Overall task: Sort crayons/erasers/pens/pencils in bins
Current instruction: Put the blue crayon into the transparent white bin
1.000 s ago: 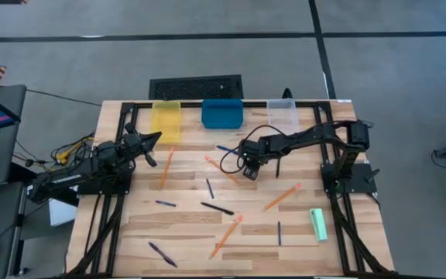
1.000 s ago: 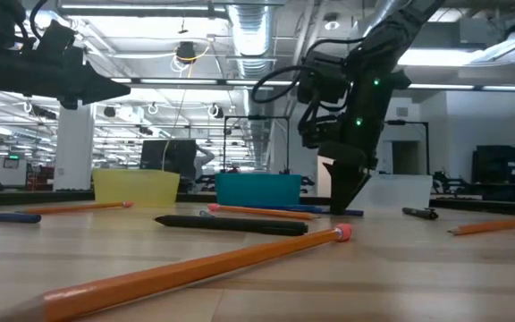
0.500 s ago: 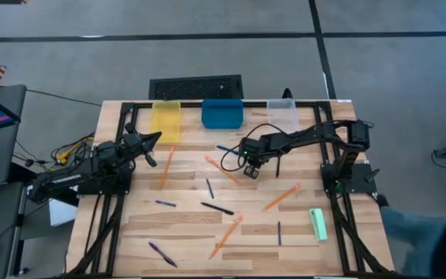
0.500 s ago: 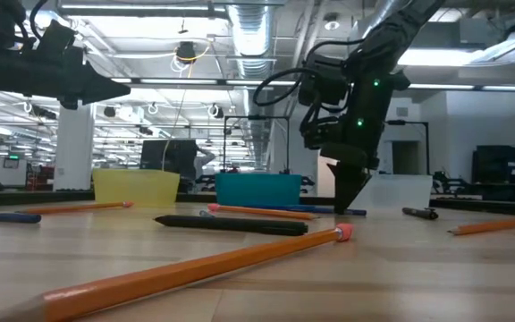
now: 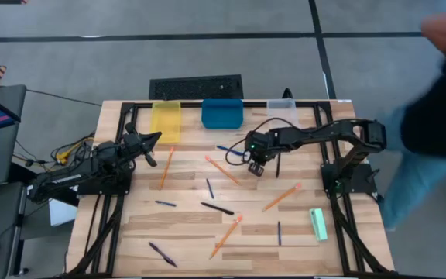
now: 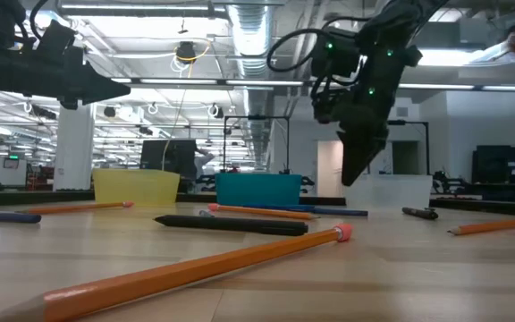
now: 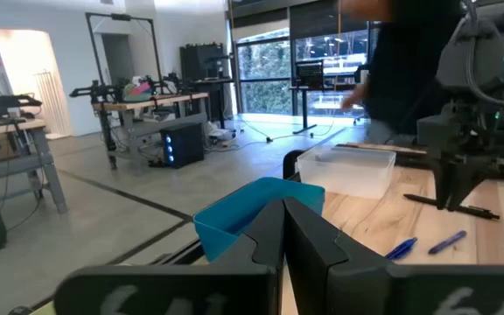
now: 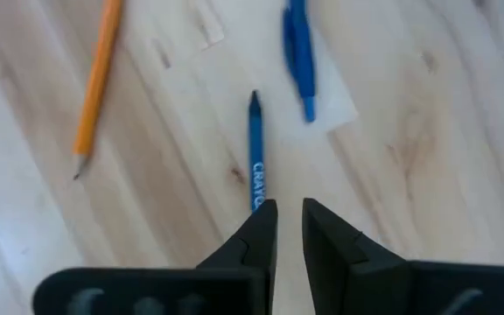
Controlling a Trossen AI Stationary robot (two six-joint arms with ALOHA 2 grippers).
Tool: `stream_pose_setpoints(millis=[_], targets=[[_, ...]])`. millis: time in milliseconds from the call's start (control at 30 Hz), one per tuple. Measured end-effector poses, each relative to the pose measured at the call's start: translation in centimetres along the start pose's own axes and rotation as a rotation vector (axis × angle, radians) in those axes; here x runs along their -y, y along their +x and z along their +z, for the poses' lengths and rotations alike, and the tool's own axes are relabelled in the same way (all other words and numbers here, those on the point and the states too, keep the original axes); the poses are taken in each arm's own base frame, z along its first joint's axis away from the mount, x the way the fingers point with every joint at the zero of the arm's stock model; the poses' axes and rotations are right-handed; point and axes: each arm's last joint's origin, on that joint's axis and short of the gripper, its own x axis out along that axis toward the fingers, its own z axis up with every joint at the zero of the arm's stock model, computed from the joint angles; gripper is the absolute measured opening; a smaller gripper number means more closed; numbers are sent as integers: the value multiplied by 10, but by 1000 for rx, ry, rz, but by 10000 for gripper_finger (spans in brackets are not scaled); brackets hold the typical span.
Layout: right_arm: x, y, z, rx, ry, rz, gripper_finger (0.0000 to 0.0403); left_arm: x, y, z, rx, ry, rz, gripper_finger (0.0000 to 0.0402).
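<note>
- The left pincer (image 5: 155, 138) hangs at about 10 o'clock on the table (image 5: 142, 225), its fingers pressed together on nothing. That arm is waiting.
- Three bins stand along the 12 o'clock edge: the yellow bin (image 5: 166, 120), the blue bin (image 5: 222, 113) and the clear bin (image 5: 282, 112). No item shows in any of them, so I judge the sorting barely begun.
- The pencils (image 5: 166, 167) lie scattered from 10 o'clock across the middle to 6 o'clock. All of them are on the wood.
- The pens (image 5: 217, 208) lie loose between 7 and 5 o'clock, with more blue ones just below the blue bin.
- The right pincer (image 5: 257, 166) is near the centre, toward 1 o'clock. Its fingers are almost closed, and they hang empty above a blue crayon (image 8: 255, 157).
- The eraser (image 5: 317, 223) lies at 4 o'clock, well apart from both arms.
- A person (image 5: 440, 101) stands past the 3 o'clock edge.
- Left to do: take up this crayon and carry it to a bin, then take up everything else.
- Only the right wrist view shows the crayon's printed label. From above, the arm hides it.
- Only the low view shows that the right pincer hangs clear above the tabletop.
- Only the high view shows the eraser and the inside of all three bins.
</note>
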Motion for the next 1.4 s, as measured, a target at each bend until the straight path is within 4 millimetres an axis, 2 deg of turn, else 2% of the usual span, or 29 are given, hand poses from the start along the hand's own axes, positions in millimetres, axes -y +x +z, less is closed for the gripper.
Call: stream_pose_setpoints(millis=[133, 367, 533, 733, 1000, 1400], targets=[[-6, 4, -2, -18, -18, 17, 88, 0, 0, 0, 0, 0, 0, 0], [-18, 25, -9, -114, -59, 20, 183, 0, 0, 0, 0, -1, 2, 0], [-18, 28, 7, -139, -72, -9, 214, 0, 0, 1, 10, -3, 3, 0], [-15, 38, 20, -185, -105, -67, 195, 0, 0, 3, 25, 0, 4, 0], [-12, 56, 22, -232, -112, -78, 145, 0, 0, 2, 23, 2, 4, 0], [-1, 58, 24, -251, -91, -34, 78, 0, 0, 2, 23, 2, 3, 0]])
